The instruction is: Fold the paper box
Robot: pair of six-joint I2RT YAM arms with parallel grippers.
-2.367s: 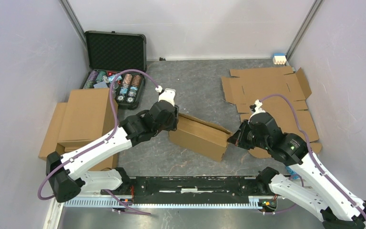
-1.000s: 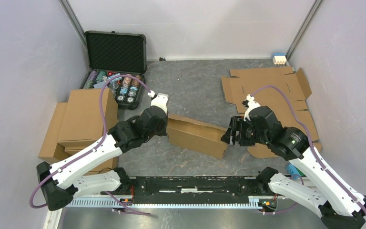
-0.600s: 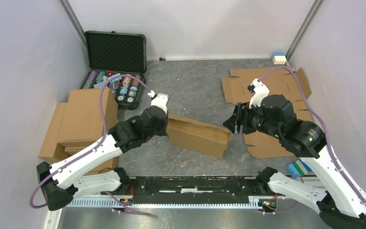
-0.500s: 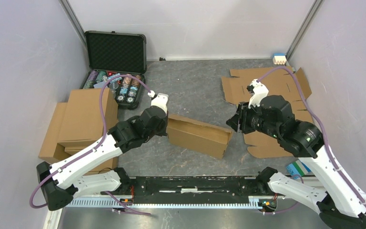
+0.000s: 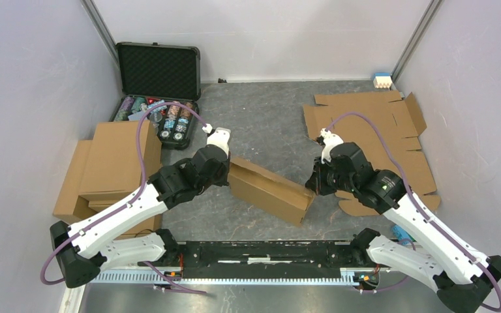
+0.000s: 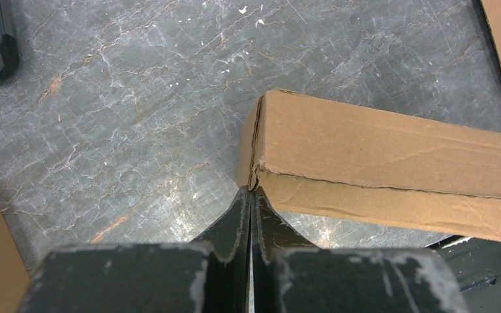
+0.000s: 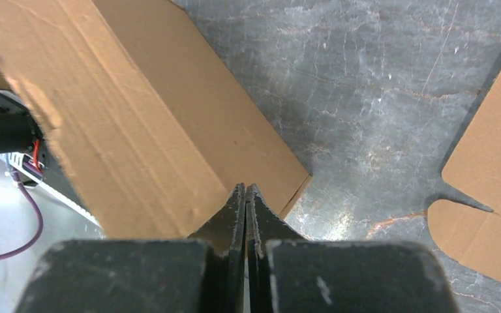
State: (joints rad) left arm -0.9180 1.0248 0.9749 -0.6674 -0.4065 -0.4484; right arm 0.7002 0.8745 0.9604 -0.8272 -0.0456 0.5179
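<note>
the paper box (image 5: 271, 188) lies slanted in the middle of the desk (image 5: 267, 124), between the two arms, and looks folded into a long shallow shape, still open along the top, so the fold seems near its last step: pressing the ends home. the left fingers (image 6: 240, 212) are pressed together on nothing, tips touching the seam at the box's left end. the right fingers (image 7: 236, 205) are likewise closed and empty, tips at its far right corner. next, i'd judge, each side needs a gentle inward push, evenly, so the box doesn't skew. counted: one box in work, one black case (image 5: 158, 68) of poker chips, at least two flat blanks (image 5: 378, 124) on the right, several folded boxes (image 5: 117, 160) stacked on the left.
</note>
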